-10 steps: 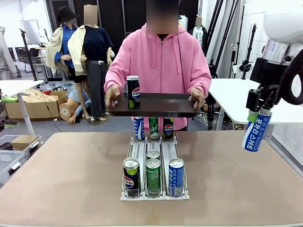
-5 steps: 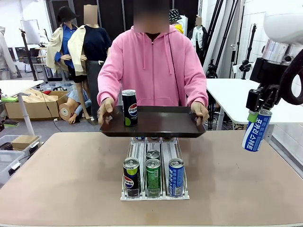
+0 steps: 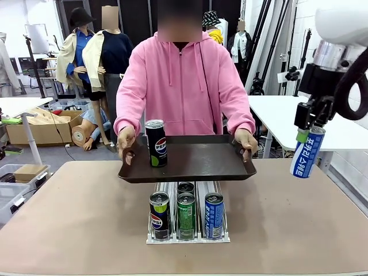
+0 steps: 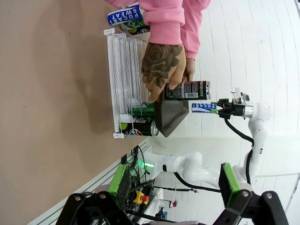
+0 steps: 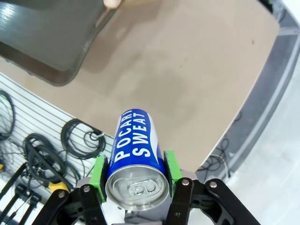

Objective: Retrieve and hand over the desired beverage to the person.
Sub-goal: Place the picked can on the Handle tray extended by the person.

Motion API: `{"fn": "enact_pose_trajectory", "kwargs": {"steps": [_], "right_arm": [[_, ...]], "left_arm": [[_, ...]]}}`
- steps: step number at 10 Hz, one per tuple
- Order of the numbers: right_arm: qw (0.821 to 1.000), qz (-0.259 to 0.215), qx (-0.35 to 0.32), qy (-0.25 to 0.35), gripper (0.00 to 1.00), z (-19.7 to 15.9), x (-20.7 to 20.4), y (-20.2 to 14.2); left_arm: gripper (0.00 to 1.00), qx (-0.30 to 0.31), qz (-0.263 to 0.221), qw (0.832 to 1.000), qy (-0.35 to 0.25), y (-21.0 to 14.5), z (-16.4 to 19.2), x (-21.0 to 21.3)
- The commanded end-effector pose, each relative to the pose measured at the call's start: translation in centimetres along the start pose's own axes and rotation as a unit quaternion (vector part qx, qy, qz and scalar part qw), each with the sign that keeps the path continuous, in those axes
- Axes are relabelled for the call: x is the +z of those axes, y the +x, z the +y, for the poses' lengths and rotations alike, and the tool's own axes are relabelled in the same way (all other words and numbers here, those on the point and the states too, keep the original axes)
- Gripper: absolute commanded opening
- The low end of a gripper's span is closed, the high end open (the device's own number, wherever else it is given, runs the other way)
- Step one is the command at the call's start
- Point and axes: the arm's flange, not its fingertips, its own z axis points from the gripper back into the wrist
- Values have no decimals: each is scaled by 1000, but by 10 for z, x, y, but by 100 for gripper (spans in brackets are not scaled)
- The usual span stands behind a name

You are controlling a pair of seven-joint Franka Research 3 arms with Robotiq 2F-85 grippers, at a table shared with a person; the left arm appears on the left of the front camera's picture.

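Observation:
The person (image 3: 181, 80) in a pink hooded sweatshirt holds a dark tray (image 3: 201, 161) with both hands over the far end of the can rack. A black Pepsi can (image 3: 156, 142) stands upright on the tray's left part. High at the right, off the table's edge, my right gripper (image 3: 305, 135) is shut on a blue Pocari Sweat can (image 3: 306, 153) that hangs tilted below it. The right wrist view has that can (image 5: 134, 150) between the green pads (image 5: 99, 171), with the tray's corner (image 5: 47, 42) beyond. My left gripper (image 4: 173, 183) stands open with nothing between its fingers.
A clear rack (image 3: 187, 236) at the table's middle holds a Pepsi can (image 3: 159, 214), a green can (image 3: 186, 214) and a blue can (image 3: 213, 214) in front, with more behind. A white table (image 3: 282, 115) stands at the back right. The brown tabletop (image 3: 75, 218) is bare on both sides.
The person has lowered the tray and brought it nearer over the rack, hiding the far cans. My right gripper with the blue can has shifted slightly up and left.

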Motion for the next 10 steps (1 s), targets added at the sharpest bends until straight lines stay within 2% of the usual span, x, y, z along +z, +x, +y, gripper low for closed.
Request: {"fn": "enact_pose_trajectory", "kwargs": {"steps": [1,3,7,10], "right_arm": [[1000,14,3,-10,0,12,24,24],[999,19,8,-31,0,32,46,44],[995,57,53,-59,0,70,80,113],[991,65,106,-41,0,77,82,173]], "left_arm": [[100,-2,-1,1000,0,-1,-2,1],[100,-2,-1,1000,0,-1,-2,1],[100,-2,-1,1000,0,-1,-2,1],[100,-2,-1,1000,0,-1,-2,1]]}}
